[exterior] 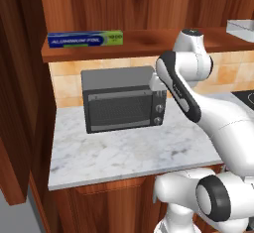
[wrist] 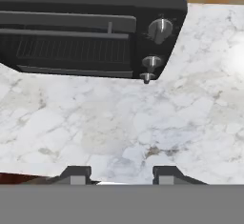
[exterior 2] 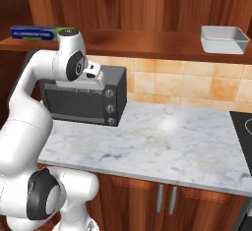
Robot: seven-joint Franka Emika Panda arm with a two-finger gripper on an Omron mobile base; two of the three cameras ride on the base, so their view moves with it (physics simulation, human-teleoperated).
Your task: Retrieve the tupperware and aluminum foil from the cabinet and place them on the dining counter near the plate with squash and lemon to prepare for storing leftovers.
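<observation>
Progress: nothing retrieved yet, as far as these views show. Aluminum foil lies flat on the plank shelf of the cabinet, at its left end, above the microwave. Tupperware sits on the same shelf well apart from the foil, toward the right end, upright and open-topped; the left base view catches only a corner of it at the right edge.

Arm is folded in front of the microwave, hand pointing down at the marble surface along the tiled wall. Gripper hangs over bare marble just in front of the microwave's knob side; the two fingertips stand moderately apart with nothing between them, so partly open and empty. It is well below the shelf and touching neither item.

Dining counter, plate, squash and lemon are not in these pictures, so the drop-off spot cannot be checked from here.

Judgement: task is at its start. Left to do: raise the hand to shelf level, take one item, carry it to the dining counter, then do the same for the other. Tupperware's rim looks like the easier hold; the foil carton is long and slim and probably wants a grasp across its narrow side near the middle.
</observation>
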